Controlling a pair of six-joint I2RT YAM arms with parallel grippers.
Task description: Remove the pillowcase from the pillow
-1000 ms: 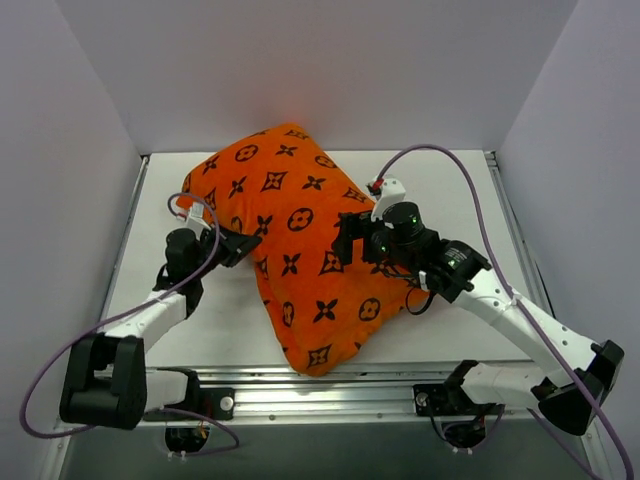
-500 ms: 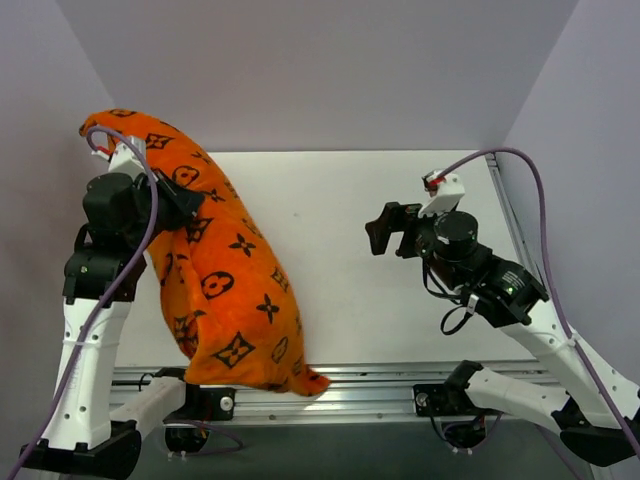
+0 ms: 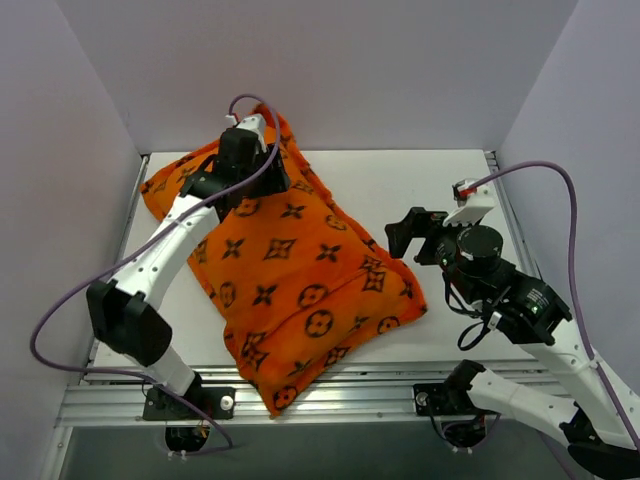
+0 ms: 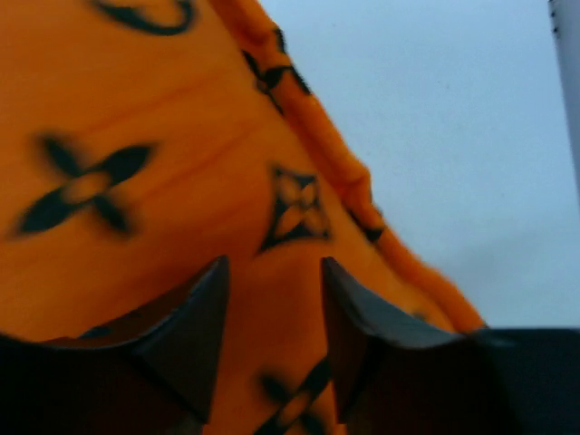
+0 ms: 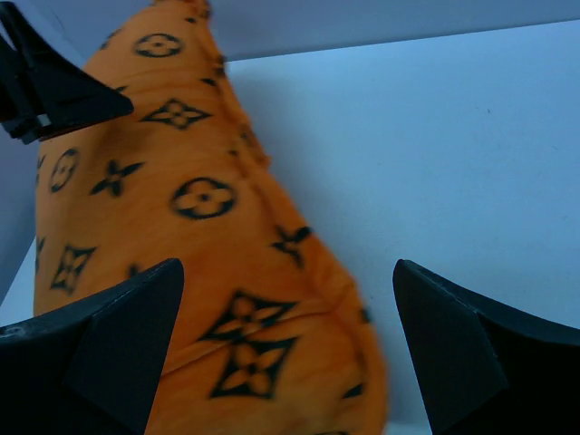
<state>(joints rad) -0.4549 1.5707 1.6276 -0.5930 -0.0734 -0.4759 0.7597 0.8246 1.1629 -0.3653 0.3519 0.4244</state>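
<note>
Pillowcase has been flopped back down, upper-left corner being released by left gripper, right gripper left gaping.

one pillowcase, two arms, one table

Light: bright, even, diffuse from above across my bench. Shadows: soft and faint along the pillowcase toward the bench's front right corner. Overhead view: sharp. Left wrist view: soft throughout, print smeared, my left fingers dark and blurred. Right wrist view: near fabric blurred, my right fingers silhouetted.
</note>
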